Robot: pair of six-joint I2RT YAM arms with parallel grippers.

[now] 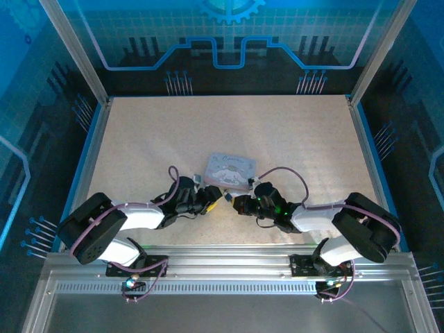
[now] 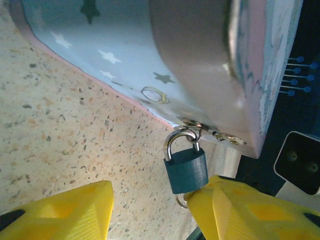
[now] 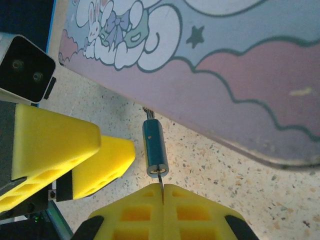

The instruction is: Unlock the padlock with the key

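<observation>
Top external: my left tool [image 1: 208,203] and right tool [image 1: 239,205] meet just in front of the tin box [image 1: 230,168], on a speckled beige counter [image 1: 291,132] inside a blue-lit, metal-framed enclosure [image 1: 73,52].

Left wrist: the padlock [image 2: 186,169] hangs from the tin's hasp [image 2: 200,125] with its shackle [image 2: 177,142] closed, so I judge it not yet unlocked. My left tool stands released, one pad just beside the lock body.

Right wrist: my right tool is clenched on the key [image 3: 160,179], blade at the keyhole. The turn is left, I reckon.
</observation>
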